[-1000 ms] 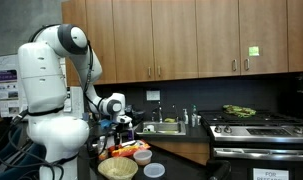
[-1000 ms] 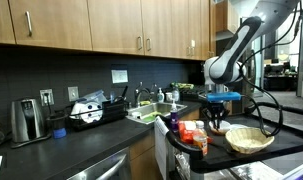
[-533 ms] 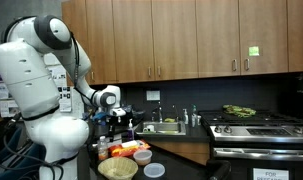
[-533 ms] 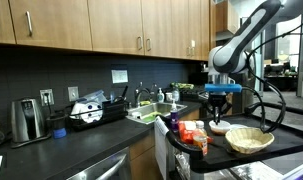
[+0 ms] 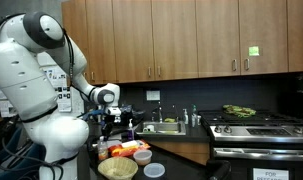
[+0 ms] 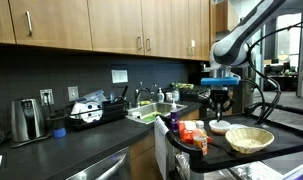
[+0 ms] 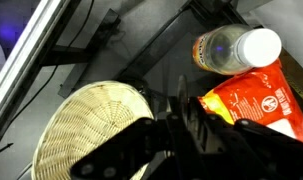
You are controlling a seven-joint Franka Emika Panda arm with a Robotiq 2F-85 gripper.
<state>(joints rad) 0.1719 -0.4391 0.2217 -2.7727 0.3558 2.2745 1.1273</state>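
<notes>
Lying on the counter point(image 6: 206, 152) beside the bottle point(image 7: 236, 48) and near the basket point(image 7: 86, 140), the bag point(image 7: 253, 100) is sitting just below the gripper point(image 7: 188, 125), whose jaws are looking nearly closed, most likely on something thin, so a careless descent would be crushing it or toppling the bottle.

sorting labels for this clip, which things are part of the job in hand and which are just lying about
In hand: gripper, wicker basket, orange snack bag, white-capped bottle.
Lying about: toaster, sink, stove.
</notes>
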